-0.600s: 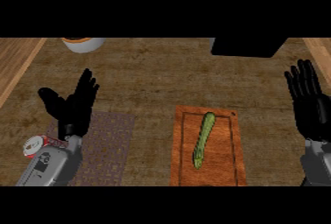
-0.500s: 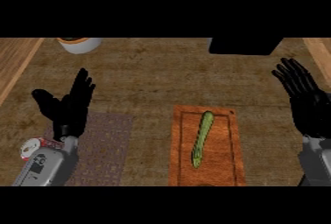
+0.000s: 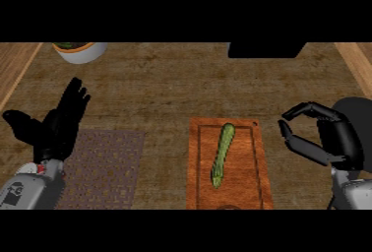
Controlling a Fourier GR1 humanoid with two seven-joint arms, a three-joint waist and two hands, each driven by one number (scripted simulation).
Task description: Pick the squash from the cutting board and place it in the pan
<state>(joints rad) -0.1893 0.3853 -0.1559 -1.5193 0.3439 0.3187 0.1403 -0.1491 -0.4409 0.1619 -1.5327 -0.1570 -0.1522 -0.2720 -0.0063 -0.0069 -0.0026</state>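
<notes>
— How is the light?
— Dim and even. The brown desk [image 3: 181,88] looks murky, and I cannot tell where the light comes from.
— Anything bright?
— The pale bowl [image 3: 81,53] at the top left, and a light sheen along the squash [image 3: 222,150].
— The darkest parts?
— The black left hand [image 3: 58,130] and right hand [image 3: 338,140], which show only faint grey highlights.

Slim green squash [image 3: 221,155] lies lengthwise on cutting board [image 3: 251,170].

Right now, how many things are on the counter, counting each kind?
Squash: 1
Board: 1
Mat: 1
Bowl: 1
Pan, black, cut off at the right edge: 1
Can: 1
Black box: 1
Total: 7
</notes>
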